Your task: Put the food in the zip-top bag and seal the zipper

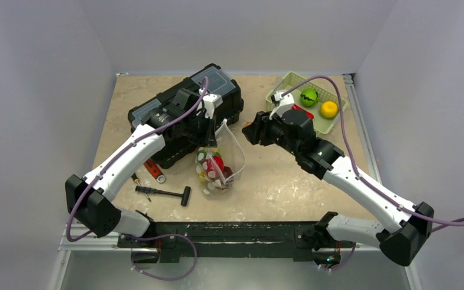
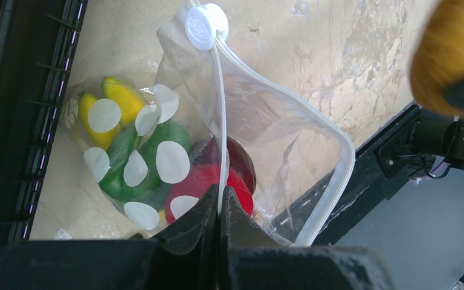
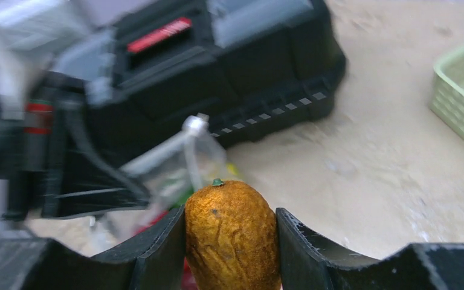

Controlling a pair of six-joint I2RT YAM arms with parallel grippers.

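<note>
The clear polka-dot zip-top bag (image 1: 219, 163) stands open mid-table with red, green and yellow toy food inside (image 2: 157, 157). My left gripper (image 2: 219, 202) is shut on its whitish zipper strip (image 2: 219, 121) and holds the mouth up; the other lip (image 2: 338, 151) bows away. My right gripper (image 3: 231, 226) is shut on an orange toy fruit (image 3: 232, 235), held in the air to the right of the bag's mouth (image 1: 251, 130). A green fruit (image 1: 309, 97), a yellow fruit (image 1: 328, 109) and a red piece (image 1: 302, 110) lie in the basket.
A pale green slotted basket (image 1: 287, 80) stands at the back right. A black toolbox (image 1: 184, 112) sits behind the bag. A black-handled T-tool (image 1: 166, 193), a red-handled tool (image 1: 154, 171) and a small screwdriver (image 1: 139, 181) lie at front left.
</note>
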